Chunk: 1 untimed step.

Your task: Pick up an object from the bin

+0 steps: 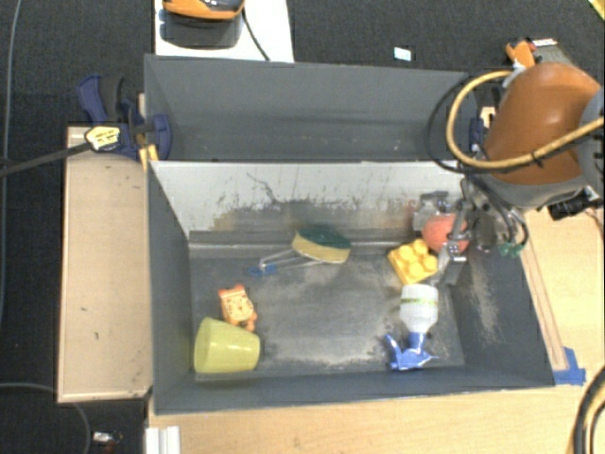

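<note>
We see the gripper (453,244) low in the right rear part of the grey bin (331,324), reaching in under the arm's orange cover (539,121). Whether it is spread or closed we cannot tell, since its lower end is partly lost against the dark metal and the clutter around it.

Between its fingers, near the foot of the back wall, lies a salmon-pink rounded thing (436,231), perhaps a small ball; it appears to touch the gripper, and it is the thing nearest to it. Just in front of that and slightly left sits a yellow block (412,261) with studs on top.

Nearer the front wall, below the block, a white bottle (417,309) lies with a blue piece (407,354) at its lower end.

Well apart from the gripper, near the middle of the back wall, a dish brush (319,245) with a yellow and green head lies flat. In the left front corner a yellow cup (225,347) lies on its side, with a small orange toy (237,305) just beside it.
</note>
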Tool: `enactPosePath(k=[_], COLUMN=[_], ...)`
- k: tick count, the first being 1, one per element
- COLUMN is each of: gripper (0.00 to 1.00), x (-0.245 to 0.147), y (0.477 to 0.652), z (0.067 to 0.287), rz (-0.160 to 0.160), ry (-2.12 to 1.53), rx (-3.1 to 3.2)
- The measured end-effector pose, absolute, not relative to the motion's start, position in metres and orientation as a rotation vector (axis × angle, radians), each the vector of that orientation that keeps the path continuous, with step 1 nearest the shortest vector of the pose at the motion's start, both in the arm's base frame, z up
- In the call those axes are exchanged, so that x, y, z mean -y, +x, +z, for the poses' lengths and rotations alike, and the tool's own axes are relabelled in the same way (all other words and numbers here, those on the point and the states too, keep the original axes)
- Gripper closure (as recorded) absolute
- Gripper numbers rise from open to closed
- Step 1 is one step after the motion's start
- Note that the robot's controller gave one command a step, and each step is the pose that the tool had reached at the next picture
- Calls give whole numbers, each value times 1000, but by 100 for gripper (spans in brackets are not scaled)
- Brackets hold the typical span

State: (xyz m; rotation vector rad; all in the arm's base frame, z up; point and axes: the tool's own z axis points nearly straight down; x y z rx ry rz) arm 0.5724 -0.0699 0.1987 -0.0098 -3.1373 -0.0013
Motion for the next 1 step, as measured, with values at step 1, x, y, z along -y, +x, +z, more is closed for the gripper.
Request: enactPosePath(k=[1], gripper=[0], x=[70], y=[574], z=[203], rz=[1], ry=[-6], rx=[3146])
